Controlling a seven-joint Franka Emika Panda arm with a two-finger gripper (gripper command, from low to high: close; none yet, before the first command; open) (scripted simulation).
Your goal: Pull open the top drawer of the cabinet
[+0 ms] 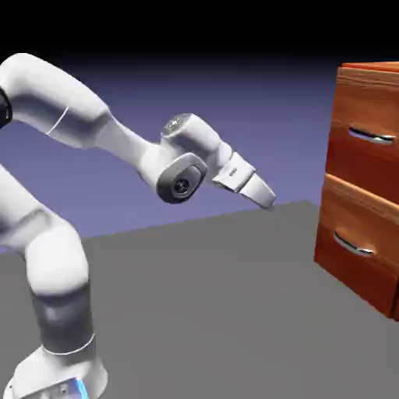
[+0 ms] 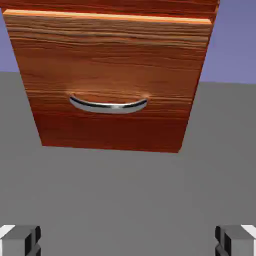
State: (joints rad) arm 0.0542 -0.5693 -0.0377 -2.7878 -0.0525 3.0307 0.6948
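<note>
The cabinet [image 1: 350,187] stands at the exterior view's right, reddish-brown wood with orange edges. Its top drawer [image 1: 372,109] is flush, with a curved silver handle [image 1: 372,137]. A matching lower drawer [image 1: 360,226] sits beneath it. My gripper [image 1: 265,196] hangs in the air well left of the cabinet, tilted down toward it, touching nothing. The hand view faces the lower drawer [image 2: 112,75] and its handle [image 2: 108,105]; only a thin strip of the top drawer [image 2: 110,4] shows at the upper edge. Both fingertips [image 2: 21,240] sit wide apart, so the gripper [image 2: 128,242] is open with nothing between them.
Grey table surface [image 1: 218,312] stretches between the arm's base and the cabinet. The white arm [image 1: 93,125] arches in from the exterior view's left.
</note>
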